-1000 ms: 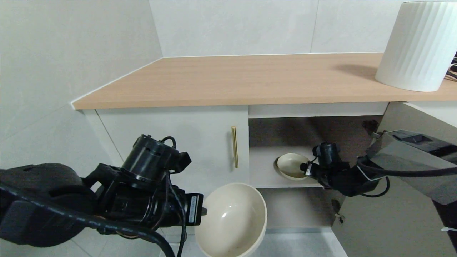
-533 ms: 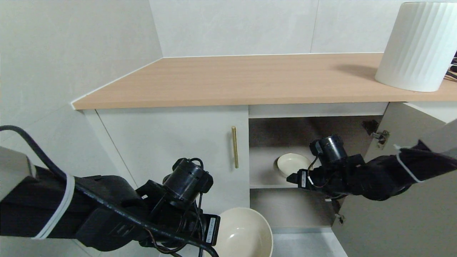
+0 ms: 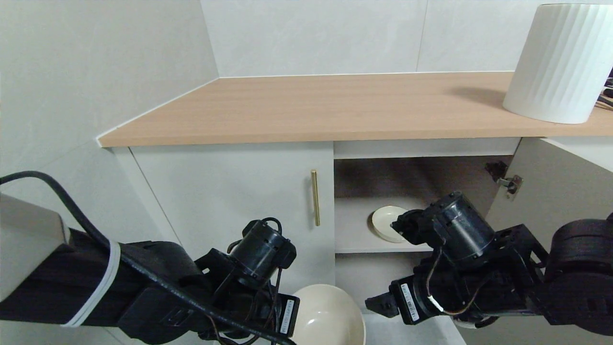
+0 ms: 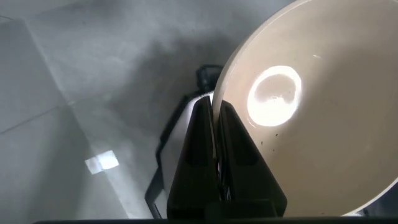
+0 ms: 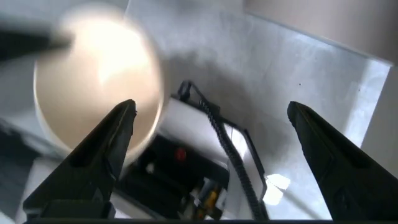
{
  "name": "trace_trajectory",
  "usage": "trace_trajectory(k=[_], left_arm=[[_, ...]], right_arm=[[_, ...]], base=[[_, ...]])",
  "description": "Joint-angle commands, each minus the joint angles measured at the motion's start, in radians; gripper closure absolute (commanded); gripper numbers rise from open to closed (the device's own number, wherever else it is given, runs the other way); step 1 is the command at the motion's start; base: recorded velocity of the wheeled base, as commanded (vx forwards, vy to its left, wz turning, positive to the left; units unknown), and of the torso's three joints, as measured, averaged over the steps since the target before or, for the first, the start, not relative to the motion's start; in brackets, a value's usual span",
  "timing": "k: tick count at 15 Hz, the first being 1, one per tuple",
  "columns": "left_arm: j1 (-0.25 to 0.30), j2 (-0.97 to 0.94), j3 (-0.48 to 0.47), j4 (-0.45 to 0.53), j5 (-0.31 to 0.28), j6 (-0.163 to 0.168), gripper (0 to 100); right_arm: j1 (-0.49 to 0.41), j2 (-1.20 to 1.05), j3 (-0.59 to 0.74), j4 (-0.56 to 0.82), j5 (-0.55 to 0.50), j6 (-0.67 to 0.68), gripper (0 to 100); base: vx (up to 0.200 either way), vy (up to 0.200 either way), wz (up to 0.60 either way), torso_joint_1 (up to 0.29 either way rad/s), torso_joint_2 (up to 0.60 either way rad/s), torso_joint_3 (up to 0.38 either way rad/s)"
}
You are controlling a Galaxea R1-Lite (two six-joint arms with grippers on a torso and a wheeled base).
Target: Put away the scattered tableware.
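Now grips bowl [image 3: 325, 314] rim with left gripper [image 4: 213, 116], low before closed door [image 3: 230, 191]; sits below-left of open cabinet shelf [image 3: 352, 235] bearing small dish [image 3: 384, 223]. Holds right gripper [image 5: 211, 118] wide apart, empty, near bowl.

The left arm [image 3: 153, 273] and right arm [image 3: 503, 282] are cased in matte black, with cylindrical wrist housings, looped black cables and white labels. Tapered black fingers are fitted to the left gripper [image 4: 214, 113] and right gripper [image 5: 211, 118].
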Motion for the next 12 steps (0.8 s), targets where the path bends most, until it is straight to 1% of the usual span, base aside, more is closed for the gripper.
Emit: trace_trajectory(k=[1,3,4,6,7,12], left_arm=[[-0.001,-0.003,-0.017,-0.004,0.023,-0.010,100],[-0.003,-0.003,-0.042,-0.004,0.036,-0.063,100],[-0.003,-0.006,-0.049,-0.002,0.034,-0.073,100],[-0.007,-0.006,-0.049,-0.002,0.036,-0.073,100],[-0.012,-0.006,-0.049,-0.002,0.036,-0.073,100],[-0.021,-0.008,-0.048,0.001,0.036,-0.073,100]], right_arm=[[0.014,0.047,0.008,-0.005,-0.009,-0.001,0],[0.029,0.095,0.001,-0.011,-0.043,0.004,0],[0.029,0.116,-0.001,-0.040,-0.057,0.009,0],[0.029,0.145,0.005,-0.109,-0.064,0.012,0],[0.029,0.154,0.005,-0.123,-0.066,0.015,0],[0.029,0.162,-0.001,-0.139,-0.072,0.036,0]], base=[[0.000,0.000,0.00,0.000,0.00,0.000],[0.000,0.000,0.00,0.000,0.00,0.000],[0.000,0.000,0.00,0.000,0.00,0.000],[0.000,0.000,0.00,0.000,0.00,0.000],[0.000,0.000,0.00,0.000,0.00,0.000],[0.000,0.000,0.00,0.000,0.00,0.000]])
